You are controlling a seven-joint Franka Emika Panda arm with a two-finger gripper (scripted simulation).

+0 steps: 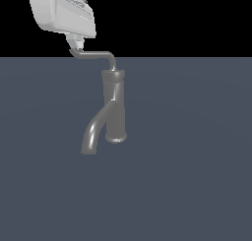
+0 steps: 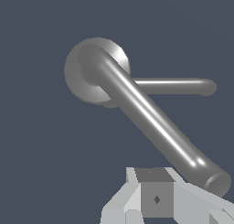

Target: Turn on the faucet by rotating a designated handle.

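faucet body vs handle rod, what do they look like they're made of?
Faucet: looks like dark grey metal, semi-gloss; soft highlights run along body and spout. Handle: likely lighter grey polished metal; a bright streak shows along it in the wrist view. It's a simulator render, so the look is only suggestive.

No readable text, labels, brands or numbers — none on any surface in either view.
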